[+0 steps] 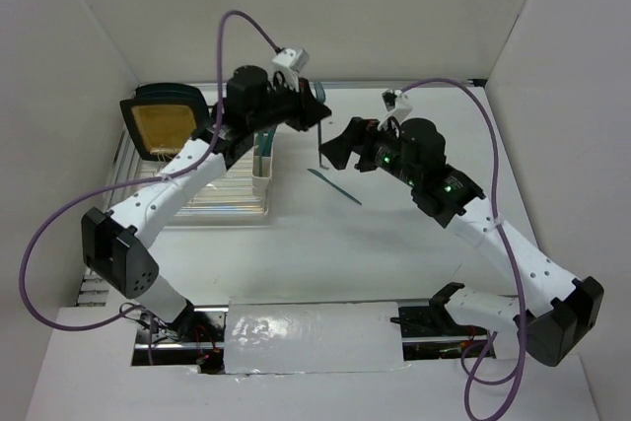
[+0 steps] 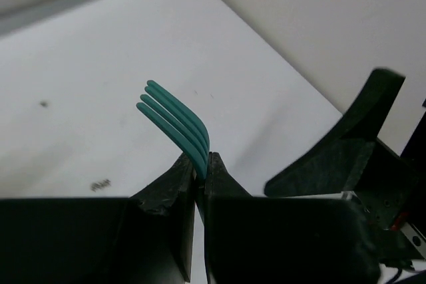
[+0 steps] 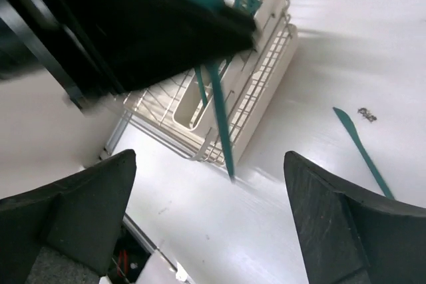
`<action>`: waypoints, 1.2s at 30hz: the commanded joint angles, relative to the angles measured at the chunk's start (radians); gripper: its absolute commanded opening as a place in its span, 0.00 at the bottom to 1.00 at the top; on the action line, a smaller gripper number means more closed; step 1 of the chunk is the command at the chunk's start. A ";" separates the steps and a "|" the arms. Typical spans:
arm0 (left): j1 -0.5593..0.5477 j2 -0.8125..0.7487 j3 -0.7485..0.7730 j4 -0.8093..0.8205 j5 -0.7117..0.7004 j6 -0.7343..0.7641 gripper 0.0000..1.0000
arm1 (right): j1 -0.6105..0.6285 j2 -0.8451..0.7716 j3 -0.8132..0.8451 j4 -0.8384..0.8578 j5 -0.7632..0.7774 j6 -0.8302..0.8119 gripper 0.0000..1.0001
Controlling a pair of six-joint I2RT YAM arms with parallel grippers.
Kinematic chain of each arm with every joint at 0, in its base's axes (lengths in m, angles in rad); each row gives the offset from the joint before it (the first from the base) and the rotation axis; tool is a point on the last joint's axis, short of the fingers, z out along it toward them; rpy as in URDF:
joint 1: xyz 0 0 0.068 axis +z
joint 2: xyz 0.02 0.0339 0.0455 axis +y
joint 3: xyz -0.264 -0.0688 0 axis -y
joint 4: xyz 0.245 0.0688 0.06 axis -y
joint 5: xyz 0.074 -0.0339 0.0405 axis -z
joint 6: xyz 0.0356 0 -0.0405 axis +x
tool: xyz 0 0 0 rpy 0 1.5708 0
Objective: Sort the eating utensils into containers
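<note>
Left tool [image 2: 202, 168] pinches the teal fork [image 2: 176, 121], tines jutting out ahead.

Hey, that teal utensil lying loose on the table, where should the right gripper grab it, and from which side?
Probably grip the middle of its thin straight handle, coming straight down from above. The utensil lies flat and diagonal on the table with bare surface either side, so the open right gripper should turn its fingers across the narrow width.
</note>
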 commanded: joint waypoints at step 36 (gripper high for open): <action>0.414 0.073 -0.068 0.422 0.307 0.447 0.00 | -0.133 0.281 -0.029 -0.078 0.144 -0.164 0.95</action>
